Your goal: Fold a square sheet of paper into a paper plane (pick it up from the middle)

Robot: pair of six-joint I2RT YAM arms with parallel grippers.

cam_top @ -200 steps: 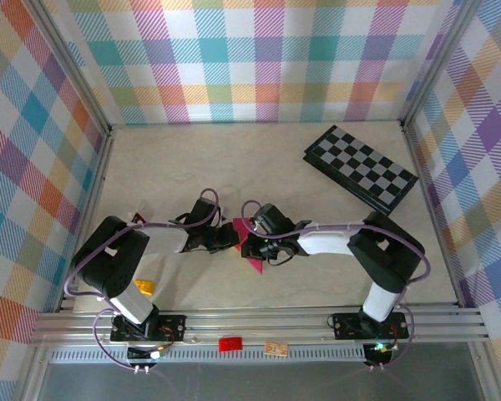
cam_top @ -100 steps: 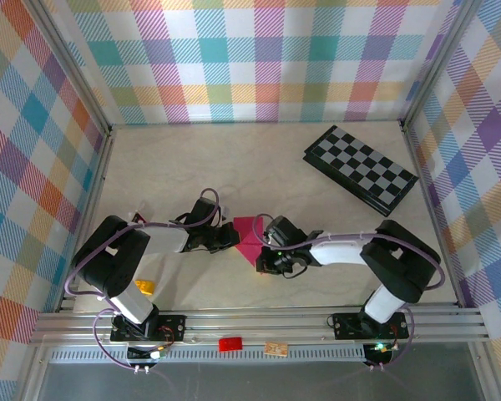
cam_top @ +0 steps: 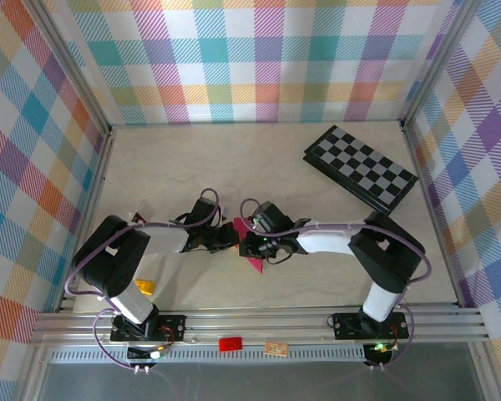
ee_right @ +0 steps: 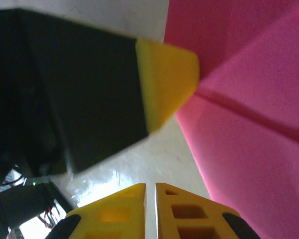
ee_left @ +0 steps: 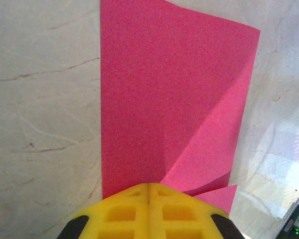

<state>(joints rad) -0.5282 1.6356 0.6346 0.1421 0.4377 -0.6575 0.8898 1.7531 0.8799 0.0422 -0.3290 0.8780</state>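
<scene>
The left gripper is sitting, jaws pressed together, and the right gripper is moving, jaws slightly open, at the light, limp square sheet of paper, probably best pinched mid-crease.

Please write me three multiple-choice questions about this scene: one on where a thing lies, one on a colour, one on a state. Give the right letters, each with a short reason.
1. Where on the table does the checkerboard lie?
A. at the near left corner
B. at the far right side
C. between the two arms

2. What colour is the sheet of paper?
A. magenta-pink
B. green
C. white

3. In what state is the sheet?
A. crumpled into a ball
B. rolled into a tube
C. partly folded, one corner turned over

Answers: 1 B, the top view shows it far back on the right; 2 A, both wrist views show it pink; 3 C, the left wrist view shows a slanted fold across it.
</scene>
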